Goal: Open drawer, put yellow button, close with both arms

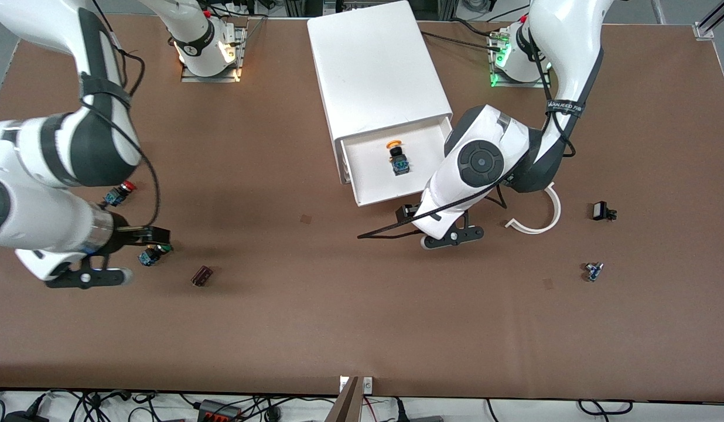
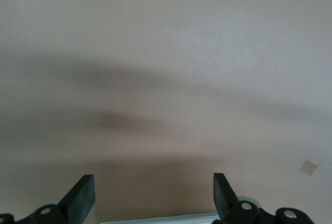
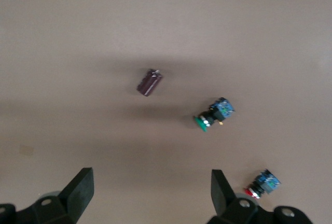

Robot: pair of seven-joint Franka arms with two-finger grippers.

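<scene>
The drawer (image 1: 391, 170) stands open from above; only the yellow button (image 1: 397, 157) occupies it, while the left arm (image 1: 485, 176) crowds its edge.

Yellow-capped button (image 1: 396, 157) (blue base) in white drawer (image 1: 371, 187), brown table (image 1: 338, 305).

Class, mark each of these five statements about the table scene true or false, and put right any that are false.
1. The yellow button lies inside the open drawer. True.
2. The left gripper holds the yellow button. False: its fingers are open and empty, above the table just in front of the drawer.
3. The red button is in the drawer. False: it lies on the table at the right arm's end.
4. The right gripper is open, above the table near the green button. True.
5. The drawer is fully shut. False: it stands pulled out.
</scene>
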